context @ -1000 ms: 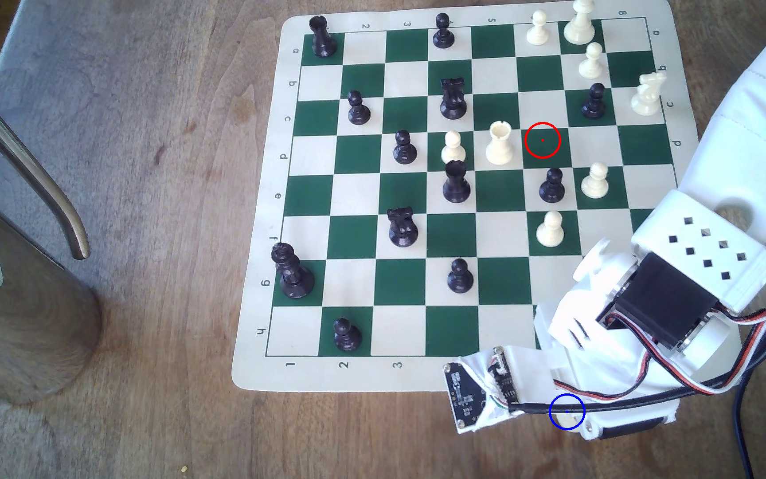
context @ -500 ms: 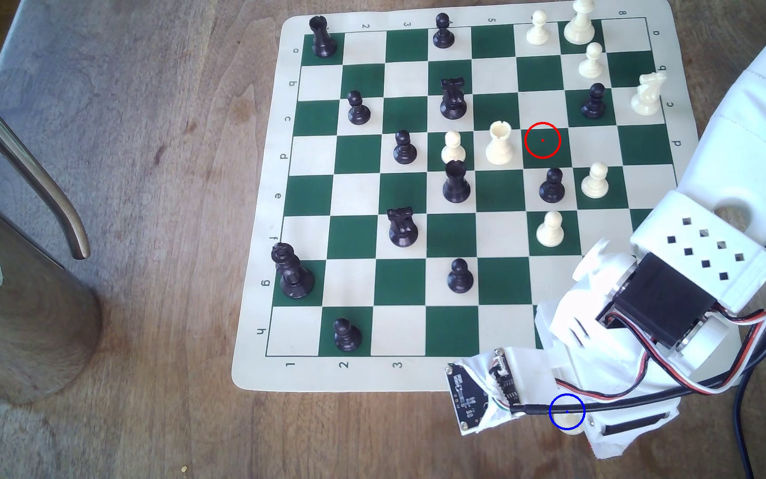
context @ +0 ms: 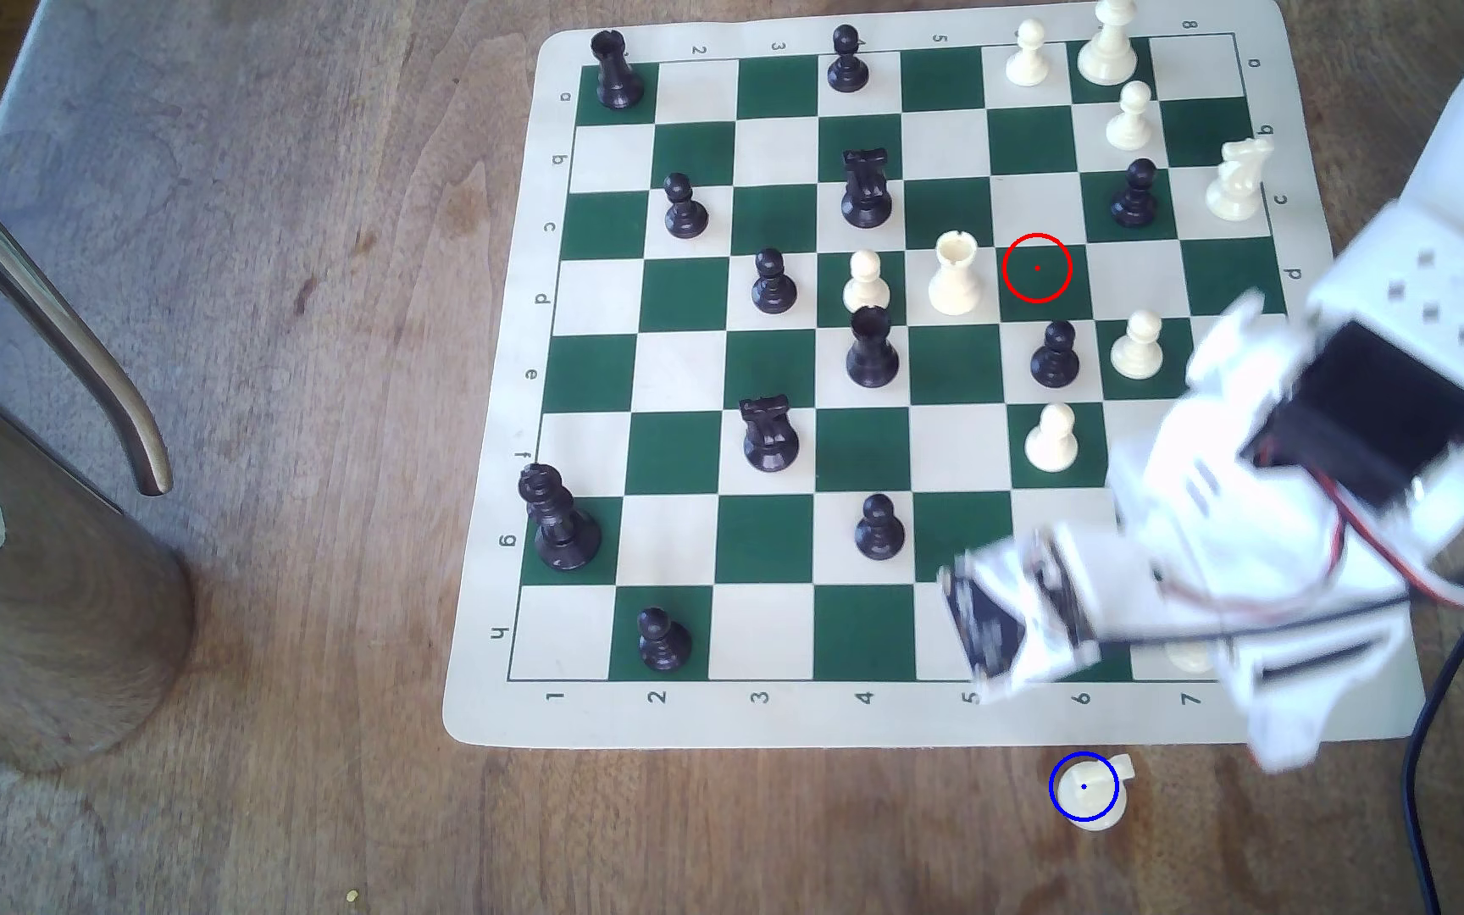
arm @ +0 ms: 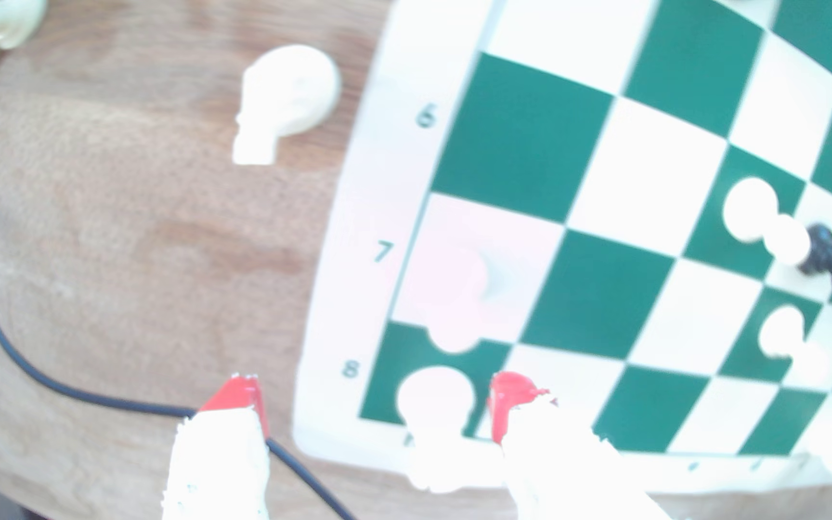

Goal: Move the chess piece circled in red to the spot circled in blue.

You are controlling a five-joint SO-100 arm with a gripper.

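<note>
one cream knight (context: 1094, 796) stands on the brown table (context: 315, 352), right inside the blue ring (context: 1083, 786). you can see it just off the edge of the chess mat (context: 887, 717), near the number 6. in the wrist view the knight (arm: 284, 97) sits on the wood beside the mat (arm: 354, 200), with its snout sticking out to one side.

your gripper (arm: 374, 400) has nothing in it. its two red fingertips (arm: 239, 395) are spread wide apart, and one white rook (arm: 436, 400) on the corner square shows between them, lower down on the mat. in the exterior view the arm (context: 1239, 528) is blurry and hangs over the corner of the mat on the exterior view's right, well apart from the knight.

the red ring (context: 1037, 267) marks a green square with no piece on it. a cream rook (context: 955, 273) stands just beside that ring, on the exterior view's left of it.

a black cable (arm: 29, 370) lies across the wood in the wrist view. a shiny metal pot (context: 33, 493) stands on the exterior view's far left.
</note>
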